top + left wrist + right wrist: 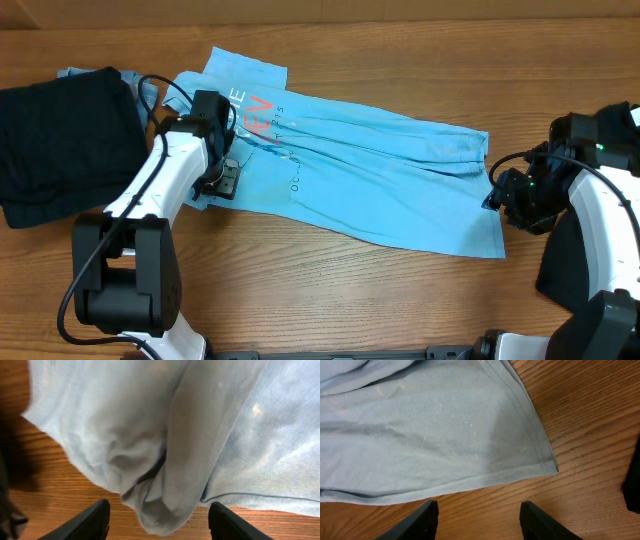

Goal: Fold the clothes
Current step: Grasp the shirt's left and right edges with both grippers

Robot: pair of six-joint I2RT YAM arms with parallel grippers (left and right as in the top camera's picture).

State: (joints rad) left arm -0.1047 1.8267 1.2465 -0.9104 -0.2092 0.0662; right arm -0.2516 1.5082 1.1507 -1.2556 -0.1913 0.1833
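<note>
Gaping, left claw (224, 180) and right claw (500, 195) flank the blue shirt (380, 170) on wooden table (330, 290).

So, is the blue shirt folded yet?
Not neatly: the blue shirt lies stretched long across the table, bunched at its left end.

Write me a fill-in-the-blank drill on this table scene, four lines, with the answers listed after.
1. The shirt spread across the table is light ____.
2. The folded garment lying at the shirt's left end is ____ in colour.
3. The left end effector and the right end effector both have their fingers ____.
4. The tabletop is made of ____.
Missing words: blue; black; open; wood.
</note>
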